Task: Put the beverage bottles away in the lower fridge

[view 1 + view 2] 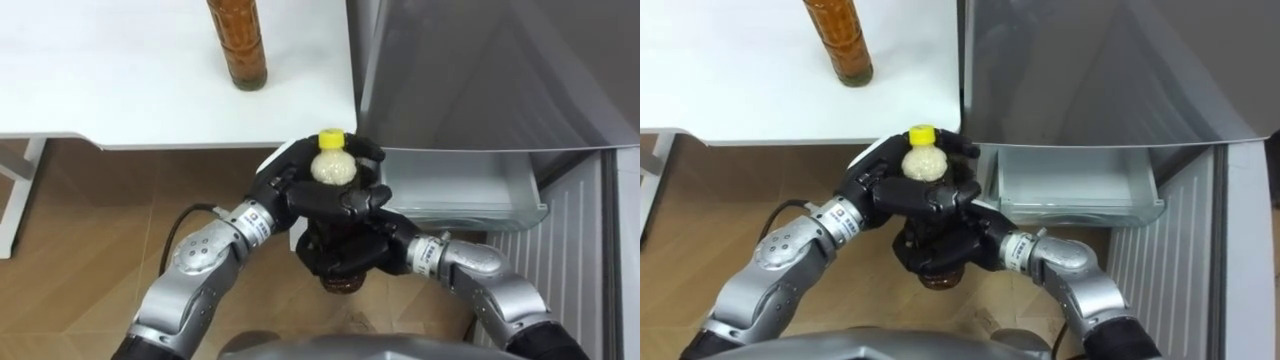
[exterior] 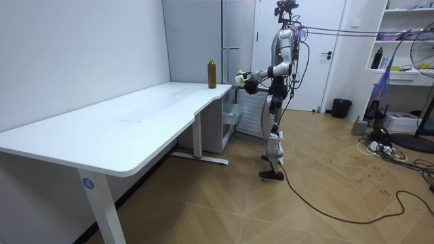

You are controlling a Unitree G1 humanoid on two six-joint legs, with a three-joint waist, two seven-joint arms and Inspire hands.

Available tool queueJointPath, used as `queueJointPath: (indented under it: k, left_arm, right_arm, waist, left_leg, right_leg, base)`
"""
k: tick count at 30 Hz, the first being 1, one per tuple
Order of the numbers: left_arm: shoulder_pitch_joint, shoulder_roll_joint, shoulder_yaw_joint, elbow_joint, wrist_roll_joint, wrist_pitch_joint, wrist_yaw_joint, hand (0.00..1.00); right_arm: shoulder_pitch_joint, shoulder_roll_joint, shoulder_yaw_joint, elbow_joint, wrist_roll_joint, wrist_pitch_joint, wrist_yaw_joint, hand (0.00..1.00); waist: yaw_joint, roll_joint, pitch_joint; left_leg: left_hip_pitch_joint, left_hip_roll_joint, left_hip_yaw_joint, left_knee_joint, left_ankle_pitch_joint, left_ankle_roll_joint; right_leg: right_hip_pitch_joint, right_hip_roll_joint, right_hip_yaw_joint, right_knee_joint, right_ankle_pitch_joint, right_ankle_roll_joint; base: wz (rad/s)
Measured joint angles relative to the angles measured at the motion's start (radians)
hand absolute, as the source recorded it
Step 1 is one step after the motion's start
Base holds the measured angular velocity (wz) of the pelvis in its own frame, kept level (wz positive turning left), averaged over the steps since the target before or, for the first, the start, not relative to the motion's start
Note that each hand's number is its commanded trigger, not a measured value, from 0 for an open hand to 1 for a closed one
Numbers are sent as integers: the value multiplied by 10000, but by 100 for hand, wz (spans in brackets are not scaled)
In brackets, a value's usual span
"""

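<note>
My left hand (image 1: 290,188) is curled round the shoulder of the yellow-capped bottle (image 1: 333,166) and my right hand (image 1: 350,250) is wrapped round its lower body. The drink stands upright between them, above the floor just off the table (image 1: 120,90) corner. The open fridge drawer (image 1: 470,200) lies to my right. I should grip firmly, carry it level over the rim, then lower it. A second bottle (image 1: 238,45) stands on the table.

Bottle (image 1: 331,168): pale cream at neck, brown at base; cap (image 1: 330,139) yellow. L hand (image 1: 290,188) & R hand (image 1: 352,248): black. 2nd bottle (image 1: 238,40): amber-brown, speckled; top (image 2: 211,60) green. Table (image 1: 120,80) white. Fridge (image 1: 480,70) grey. Drawer (image 1: 460,190) whitish-clear. Floor (image 2: 203,203): tan wood, herringbone patt.
</note>
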Motion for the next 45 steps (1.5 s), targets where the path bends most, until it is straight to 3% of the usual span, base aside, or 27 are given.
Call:
queueJointPath:
  k: [18,28,37,45]
  left_arm:
    - [-1,12,-34,-3,13,0,155,0]
    - [-3,-14,169,-382,158,-4,195,0]
    - [-66,-27,583,-1484,142,-1029,216,0]
    - [-123,109,1071,-2737,135,-1221,427,0]
  right_arm:
    - [1,-118,16,-1,51,-3,1,100]
    - [1,-102,-93,-27,36,-6,99,100]
    - [40,-147,-68,13,-146,-37,120,100]
    - [167,-177,-99,12,-143,-42,225,100]
  waist:
    - [-6,7,-5]
    - [6,66,-57]
    - [74,28,-39]
    - [31,-7,15]
  left_leg:
    - [-42,-1,-2,4,0,0]
    - [-50,-1,-14,18,0,0]
    - [83,15,82,15,1,0]
    - [25,31,43,-18,0,-1]
  right_leg:
    - [-24,1,-2,-12,0,0]
    - [-21,1,-10,-16,0,0]
    - [16,8,93,62,2,-4]
    - [18,37,74,-22,4,-7]
  base:
    - [0]
    - [0]
    - [-3]
    - [1]
